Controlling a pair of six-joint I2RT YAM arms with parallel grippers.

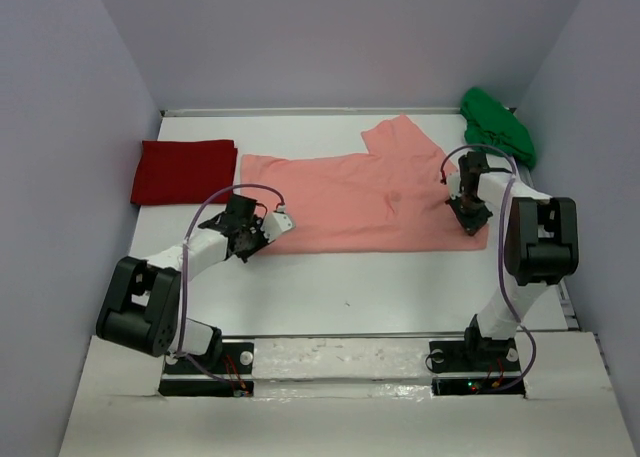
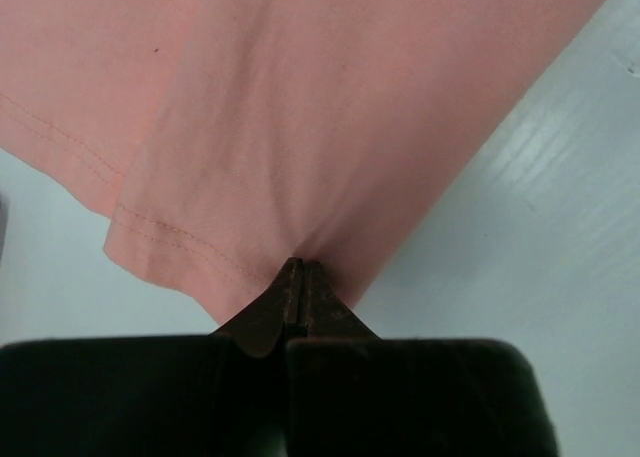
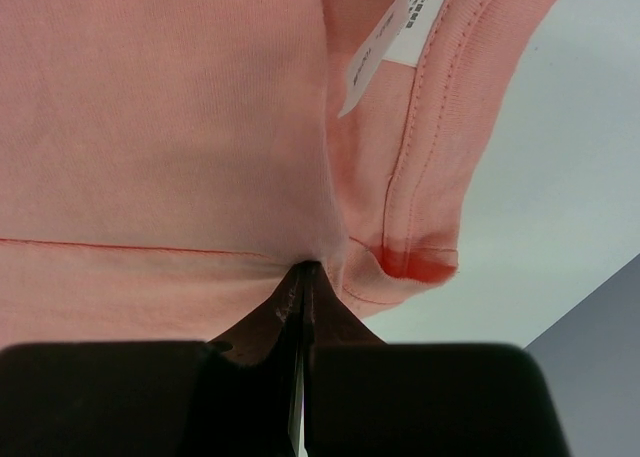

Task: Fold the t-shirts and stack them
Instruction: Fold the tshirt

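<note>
Both left pincer [image 2: 302, 270] and right pincer [image 3: 307, 270] clamp the salmon-pink shirt [image 1: 350, 202].

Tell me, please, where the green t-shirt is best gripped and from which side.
Grip the green t-shirt on its near-left edge, coming down from above on the table-centre side. It lies bunched in the far right corner, so the right wall closes the other side; its folds probably pinch easily.

Light: I see soft, even brightness from overhead, no glare.
Shadows: faint, short, on the table [image 1: 400, 287].
Focus: my wrist views blur the near fingers [image 2: 265, 322]; the salmon-pink shirt [image 2: 300, 107] is sharp.
</note>
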